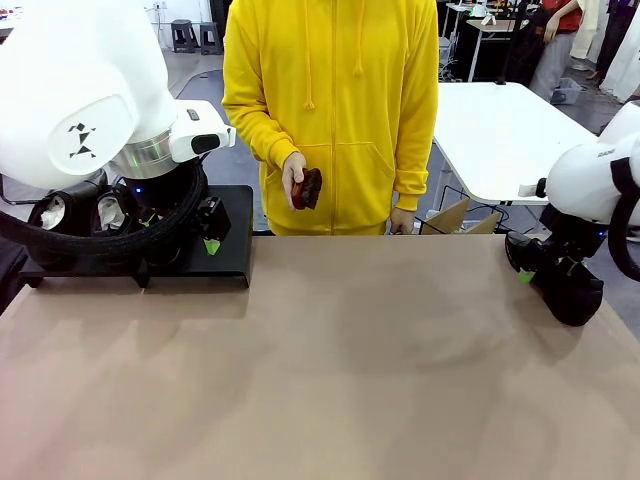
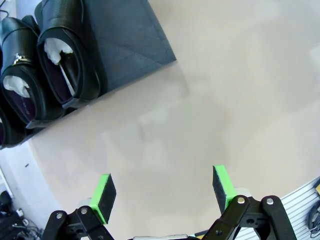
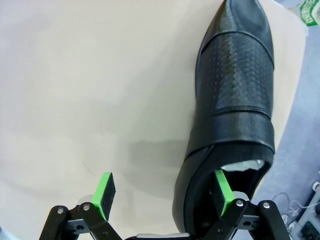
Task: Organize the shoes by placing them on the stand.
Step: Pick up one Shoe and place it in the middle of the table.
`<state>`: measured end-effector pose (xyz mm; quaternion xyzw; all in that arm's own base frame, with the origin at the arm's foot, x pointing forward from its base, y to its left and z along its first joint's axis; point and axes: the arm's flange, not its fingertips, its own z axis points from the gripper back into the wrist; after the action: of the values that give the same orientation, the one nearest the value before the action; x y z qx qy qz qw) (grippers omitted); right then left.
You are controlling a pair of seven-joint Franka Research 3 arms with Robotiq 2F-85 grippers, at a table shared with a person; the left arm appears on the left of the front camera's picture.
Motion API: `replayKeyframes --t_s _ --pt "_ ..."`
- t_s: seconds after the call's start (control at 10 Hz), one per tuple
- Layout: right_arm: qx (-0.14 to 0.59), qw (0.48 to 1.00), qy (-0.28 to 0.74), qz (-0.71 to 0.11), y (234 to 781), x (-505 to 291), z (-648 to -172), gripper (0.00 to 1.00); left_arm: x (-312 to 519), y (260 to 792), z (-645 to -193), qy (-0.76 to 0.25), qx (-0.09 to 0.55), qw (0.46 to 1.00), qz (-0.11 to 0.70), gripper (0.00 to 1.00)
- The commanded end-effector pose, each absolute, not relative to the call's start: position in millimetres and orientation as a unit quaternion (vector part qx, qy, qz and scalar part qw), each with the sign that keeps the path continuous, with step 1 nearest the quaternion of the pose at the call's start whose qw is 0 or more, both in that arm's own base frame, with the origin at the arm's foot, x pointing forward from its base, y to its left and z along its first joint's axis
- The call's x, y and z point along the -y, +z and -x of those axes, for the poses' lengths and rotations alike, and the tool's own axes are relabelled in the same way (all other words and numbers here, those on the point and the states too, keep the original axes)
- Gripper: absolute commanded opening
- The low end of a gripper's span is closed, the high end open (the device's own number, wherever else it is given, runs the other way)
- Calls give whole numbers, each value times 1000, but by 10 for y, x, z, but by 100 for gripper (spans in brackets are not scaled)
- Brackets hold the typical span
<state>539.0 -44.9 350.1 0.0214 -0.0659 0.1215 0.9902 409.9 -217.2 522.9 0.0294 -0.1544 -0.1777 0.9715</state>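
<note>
Three glossy black shoes (image 2: 65, 55) stuffed with white paper stand side by side on the low black stand (image 2: 125, 45); in the front view they sit at the far left (image 1: 110, 212) of the stand (image 1: 225, 262). My left gripper (image 2: 164, 192) hangs open over bare table beside the stand, holding nothing; it is also in the front view (image 1: 195, 238). Another black shoe (image 3: 235, 100) lies at the table's right edge (image 1: 580, 300). My right gripper (image 3: 164, 190) is open at its heel, one green pad (image 3: 223, 186) inside the shoe's mouth, the other outside.
A person in a yellow hoodie stands at the far side holding a small brown brush (image 1: 308, 188). The tan table top (image 1: 350, 370) is bare across its middle and front. A white table (image 1: 500, 130) stands behind on the right.
</note>
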Motion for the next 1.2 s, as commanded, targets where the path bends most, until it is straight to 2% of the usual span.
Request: replayKeyframes --t_s 0.0,0.2,0.3,0.4,0.8,1.1 --pt "73 987 141 -36 3324 478 -5446 100 2151 5224 -4090 -178 159 971 -24 100" --pt "64 988 139 -36 3272 470 -5486 100 2151 5224 -4090 -178 159 971 -24 100" --pt "65 988 135 -28 3293 473 -5491 95 2151 5224 -4090 -178 159 971 -24 100" --pt "69 989 131 -23 3320 476 -5488 79 2151 5224 -4090 -178 159 971 -24 100" --pt "63 991 118 -13 3339 503 -5452 0 2151 5224 -4090 -178 159 971 -24 100" --pt "65 992 108 6 3362 529 -5446 0 2151 5224 -4090 -178 159 971 -24 100"
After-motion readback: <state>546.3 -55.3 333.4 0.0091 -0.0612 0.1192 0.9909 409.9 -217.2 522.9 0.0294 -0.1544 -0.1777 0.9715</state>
